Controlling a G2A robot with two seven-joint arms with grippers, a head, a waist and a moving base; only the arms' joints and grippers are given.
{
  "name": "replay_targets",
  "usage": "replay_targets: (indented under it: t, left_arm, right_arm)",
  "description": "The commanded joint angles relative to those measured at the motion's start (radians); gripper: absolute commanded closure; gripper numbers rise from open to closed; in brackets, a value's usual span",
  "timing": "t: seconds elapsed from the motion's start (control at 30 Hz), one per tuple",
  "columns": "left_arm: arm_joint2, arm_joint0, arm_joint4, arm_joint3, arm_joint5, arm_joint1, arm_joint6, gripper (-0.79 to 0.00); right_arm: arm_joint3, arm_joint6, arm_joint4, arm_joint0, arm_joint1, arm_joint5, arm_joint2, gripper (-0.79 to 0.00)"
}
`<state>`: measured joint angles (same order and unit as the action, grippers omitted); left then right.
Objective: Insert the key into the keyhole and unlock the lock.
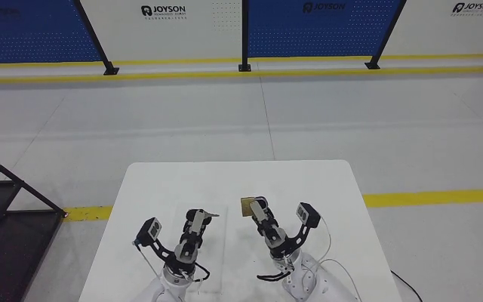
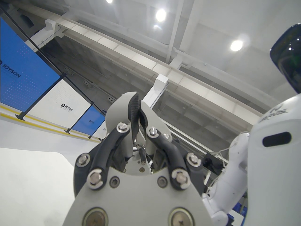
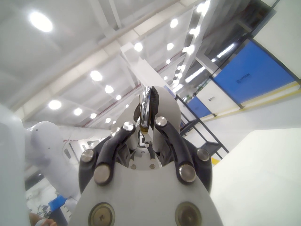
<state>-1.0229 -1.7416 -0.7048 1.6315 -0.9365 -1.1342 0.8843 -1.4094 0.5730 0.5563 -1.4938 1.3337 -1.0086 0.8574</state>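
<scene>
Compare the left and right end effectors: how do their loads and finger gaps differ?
The left end effector grips a thin key; the right end effector grips a brass padlock with a shiny shackle. The left's pads nearly meet; the right's are barely further apart, pinching the padlock's shackle. Both are shut on their loads above the white table.

— Bright, even light. It comes from round ceiling lamps [image 2: 160, 15] high above the left pincer [image 2: 137, 109].

— Above the right pincer [image 3: 147, 102] they bloom into white glare, and the lock [image 3: 145, 109] between its pads glints.

— The white counter [image 1: 226, 181] beneath both looks pale. Roof beams bow towards the wrist views' edges.
</scene>
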Motion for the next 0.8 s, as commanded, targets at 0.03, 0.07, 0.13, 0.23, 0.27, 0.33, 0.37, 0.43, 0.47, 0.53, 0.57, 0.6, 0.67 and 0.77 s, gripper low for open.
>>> replay_targets:
  t: [0.03, 0.07, 0.13, 0.23, 0.27, 0.33, 0.37, 0.43, 0.47, 0.53, 0.57, 0.6, 0.67, 0.77]
  left_arm:
    - [0.02, 0.005, -0.015, 0.004, 0.032, -0.017, 0.031, 0.0]
    - [0.026, 0.007, -0.021, 0.003, 0.041, -0.022, 0.041, 0.0]
    - [0.035, 0.013, -0.046, 0.001, 0.071, -0.034, 0.07, 0.0]
    - [0.059, 0.025, -0.093, -0.02, 0.108, -0.051, 0.107, 0.0]
    - [0.068, 0.031, -0.104, -0.028, 0.117, -0.057, 0.116, 0.0]
    - [0.084, 0.043, -0.124, -0.039, 0.139, -0.068, 0.138, 0.0]
    - [0.092, 0.049, -0.13, -0.045, 0.146, -0.073, 0.146, 0.0]
    - [0.106, 0.058, -0.138, -0.055, 0.156, -0.082, 0.155, 0.0]
    - [0.112, 0.062, -0.141, -0.061, 0.159, -0.086, 0.159, 0.0]
    - [0.121, 0.069, -0.148, -0.071, 0.166, -0.093, 0.165, 0.0]
    - [0.124, 0.072, -0.151, -0.075, 0.17, -0.097, 0.17, 0.0]
    - [0.126, 0.076, -0.156, -0.078, 0.178, -0.1, 0.178, 0.0]
    - [0.132, 0.082, -0.166, -0.088, 0.188, -0.107, 0.187, 0.0]
    - [0.137, 0.089, -0.167, -0.1, 0.191, -0.114, 0.19, 0.0]
  right_arm:
    - [0.004, 0.015, 0.01, -0.002, 0.005, 0.006, -0.001, 0.0]
    - [0.004, 0.015, 0.01, -0.002, 0.005, 0.006, -0.001, 0.0]
    - [0.004, 0.015, 0.01, -0.002, 0.005, 0.006, -0.001, 0.0]
    - [0.004, 0.015, 0.01, -0.002, 0.005, 0.006, -0.001, 0.0]
    - [0.004, 0.015, 0.01, -0.002, 0.005, 0.006, -0.001, 0.0]
    - [0.004, 0.015, 0.01, -0.002, 0.005, 0.006, -0.001, 0.0]
    - [0.004, 0.015, 0.01, -0.002, 0.005, 0.006, -0.001, 0.0]
    - [0.004, 0.015, 0.01, -0.002, 0.005, 0.006, -0.001, 0.0]
    - [0.004, 0.015, 0.01, -0.002, 0.005, 0.006, -0.001, 0.0]
    - [0.004, 0.015, 0.01, -0.002, 0.005, 0.006, -0.001, 0.0]
    - [0.004, 0.015, 0.01, -0.002, 0.005, 0.006, -0.001, 0.0]
    - [0.004, 0.015, 0.01, -0.002, 0.005, 0.006, -0.001, 0.0]
    - [0.004, 0.015, 0.01, -0.002, 0.005, 0.006, -0.001, 0.0]
    - [0.004, 0.015, 0.01, -0.002, 0.005, 0.006, -0.001, 0.0]
